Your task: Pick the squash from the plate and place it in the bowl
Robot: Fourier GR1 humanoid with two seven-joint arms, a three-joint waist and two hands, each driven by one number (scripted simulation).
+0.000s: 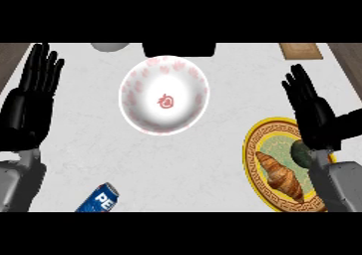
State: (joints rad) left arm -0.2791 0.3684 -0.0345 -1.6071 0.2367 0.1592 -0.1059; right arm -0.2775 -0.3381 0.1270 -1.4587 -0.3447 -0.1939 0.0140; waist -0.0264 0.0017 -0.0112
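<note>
A dark green squash [301, 152] lies on a gold-rimmed plate [254, 144] at the lower right, partly hidden behind my right wrist. Beside it on the plate sits a brown croissant [280, 177]. My right hand [314, 112] is open, fingers straight and pointing up, just above the squash. A white bowl [164, 94] with red marks stands at the centre back, nothing in it. My left hand [27, 99] rests open at the left edge, fingers up.
A blue soda can [98, 199] lies at the lower left. A grey round object [109, 47], a black object [179, 49] and a wooden board [299, 50] line the back edge. Dark wood shows along both sides of the counter.
</note>
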